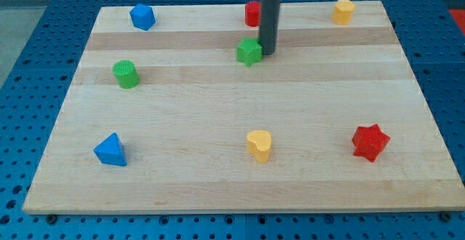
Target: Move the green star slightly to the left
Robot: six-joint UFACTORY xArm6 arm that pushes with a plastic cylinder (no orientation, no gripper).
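Observation:
The green star (248, 52) lies on the wooden board (240, 87) near the view's top centre. My tip (267, 53) stands right against the star's right side, touching it or nearly so. The dark rod rises straight up from there and partly hides a red block (251, 13) behind it.
A blue block (142, 16) sits at top left, a yellow block (343, 11) at top right, a green cylinder (126, 74) at the left, a blue triangle (110, 150) at bottom left, a yellow heart-like block (259, 145) at bottom centre, a red star (370, 142) at bottom right.

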